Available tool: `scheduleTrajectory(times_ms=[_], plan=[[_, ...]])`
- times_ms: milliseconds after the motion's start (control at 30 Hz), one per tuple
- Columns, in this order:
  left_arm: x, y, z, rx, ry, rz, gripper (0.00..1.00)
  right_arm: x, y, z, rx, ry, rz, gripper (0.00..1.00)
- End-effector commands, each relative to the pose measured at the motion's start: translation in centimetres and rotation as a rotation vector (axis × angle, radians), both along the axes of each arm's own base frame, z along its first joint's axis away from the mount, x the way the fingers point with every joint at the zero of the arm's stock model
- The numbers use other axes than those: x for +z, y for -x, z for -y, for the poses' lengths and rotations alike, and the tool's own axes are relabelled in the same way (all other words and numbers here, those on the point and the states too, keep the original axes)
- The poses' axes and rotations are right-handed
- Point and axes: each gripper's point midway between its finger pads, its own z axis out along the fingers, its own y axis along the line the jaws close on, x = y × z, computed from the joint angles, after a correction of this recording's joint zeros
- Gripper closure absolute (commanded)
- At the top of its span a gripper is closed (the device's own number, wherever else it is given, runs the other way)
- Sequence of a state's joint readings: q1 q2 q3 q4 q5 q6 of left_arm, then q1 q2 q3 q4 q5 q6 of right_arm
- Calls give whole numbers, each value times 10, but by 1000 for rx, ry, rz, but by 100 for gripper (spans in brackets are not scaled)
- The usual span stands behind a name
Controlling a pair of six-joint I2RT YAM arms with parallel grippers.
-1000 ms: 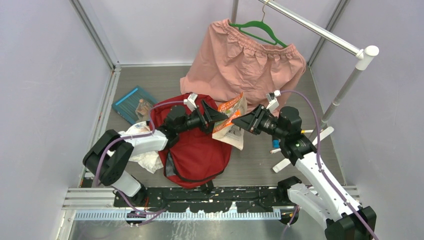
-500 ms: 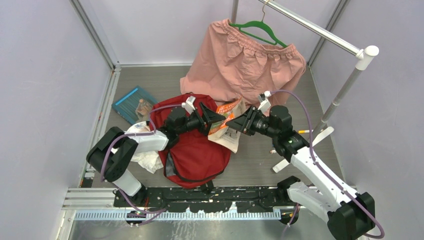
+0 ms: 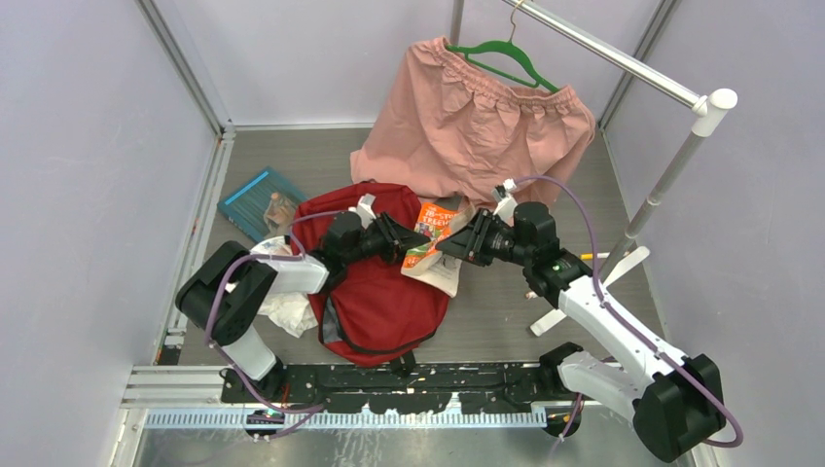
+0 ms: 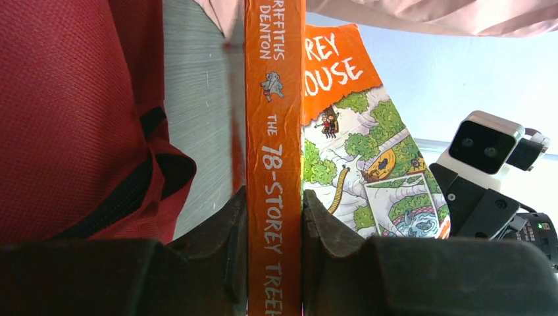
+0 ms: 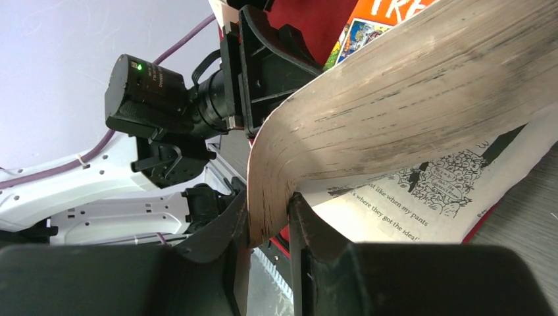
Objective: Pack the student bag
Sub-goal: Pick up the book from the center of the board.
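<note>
One curved paperback (image 3: 429,222), red fabric bag (image 3: 381,294)

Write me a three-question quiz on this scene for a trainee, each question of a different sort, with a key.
1. True or false: the left gripper is shut on the spine of the orange book.
2. What hangs on the green hanger? A: pink shorts. B: a blue jacket. C: a striped towel.
3. Fill in the missing word: the right gripper clamps the book by its ____ edge, opposite the spine.

Key: 1 true; 2 A; 3 page.
</note>
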State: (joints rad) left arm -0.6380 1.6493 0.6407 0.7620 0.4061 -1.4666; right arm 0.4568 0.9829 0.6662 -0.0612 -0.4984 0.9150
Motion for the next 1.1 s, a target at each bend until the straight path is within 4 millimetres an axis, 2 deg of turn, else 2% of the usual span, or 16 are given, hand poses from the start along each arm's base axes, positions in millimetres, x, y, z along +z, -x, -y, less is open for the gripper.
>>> scheduleTrajectory(times_ms=[0,233,267,333,367,400,467,567,633,700,767,867,1067], plan=[[66,18,13,-115,117,196,100,26,-2,-9,53,-20,105,99],[78,14,-6,-79,55,235,100,5,3,4,31,85,77,97],[79,14,-10,-72,42,238,100,1,4,5,31,97,62,87],[84,14,-16,-59,15,257,100,-8,6,8,25,126,32,53],[87,14,-19,-50,1,265,100,-12,6,11,17,146,19,39],[91,15,-23,-41,-14,278,100,-17,8,14,7,167,3,31],[98,15,-31,-14,-53,305,100,-20,8,20,-22,191,-6,20],[110,15,-51,77,-114,351,100,-22,4,29,-149,140,-67,14],[114,12,-67,160,-150,372,100,0,5,13,-158,-95,-46,10],[118,7,-81,240,-174,379,100,39,14,1,-127,-338,21,1],[121,6,-89,283,-188,394,100,62,22,-5,-104,-418,89,0],[126,4,-98,333,-193,410,100,76,27,-22,-91,-454,111,0],[145,-1,-118,443,-214,476,100,79,33,-52,-68,-557,84,0]])
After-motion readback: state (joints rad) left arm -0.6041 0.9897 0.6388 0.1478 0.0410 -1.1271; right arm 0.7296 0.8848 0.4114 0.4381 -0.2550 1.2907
